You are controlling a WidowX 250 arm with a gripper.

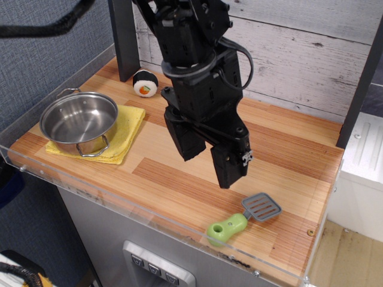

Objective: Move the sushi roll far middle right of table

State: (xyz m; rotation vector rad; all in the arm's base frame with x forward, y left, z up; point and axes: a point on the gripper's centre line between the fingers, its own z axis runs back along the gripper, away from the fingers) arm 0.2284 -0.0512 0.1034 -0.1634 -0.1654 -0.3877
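Note:
The sushi roll [145, 82] lies on the wooden table [287, 149] at the far left, near a dark post, its white face with orange and green centre turned toward me. My gripper [209, 164] hangs over the middle of the table, well to the right of and nearer than the roll. Its two black fingers are spread apart with nothing between them.
A steel pot [79, 121] stands on a yellow cloth [127, 128] at the left. A toy spatula with green handle [242, 218] lies near the front right edge. A clear acrylic rim [149, 218] runs along the front. A white plank wall [299, 54] stands behind.

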